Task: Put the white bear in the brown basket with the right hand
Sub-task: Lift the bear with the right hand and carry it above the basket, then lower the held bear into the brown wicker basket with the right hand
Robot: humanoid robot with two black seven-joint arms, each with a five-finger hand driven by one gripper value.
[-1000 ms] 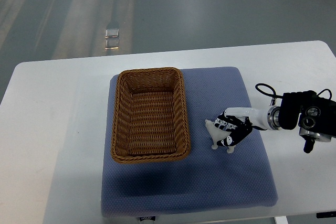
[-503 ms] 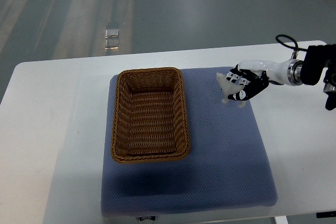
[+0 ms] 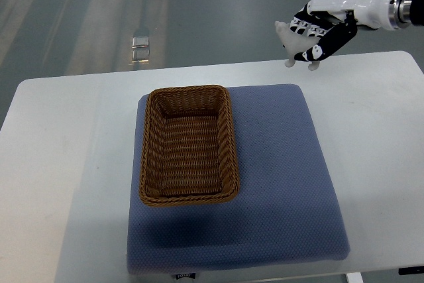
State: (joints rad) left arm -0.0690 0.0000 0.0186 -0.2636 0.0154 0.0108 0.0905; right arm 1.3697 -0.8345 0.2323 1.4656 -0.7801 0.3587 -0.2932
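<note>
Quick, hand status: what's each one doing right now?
Right robot hand: closed on the bear, held high, far right of the basket.
Left robot hand: not in view.

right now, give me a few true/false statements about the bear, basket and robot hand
1. The right robot hand grips the bear. True.
2. The bear lies inside the basket. False: it is held up, and in the picture sits above and to the right of the basket, past the table's far edge.
3. The basket sits on a blue mat. True.
4. The basket already holds a toy. False: nothing shows inside it.
5. The left robot hand is reaching for the basket. False: no left arm is in view.
</note>
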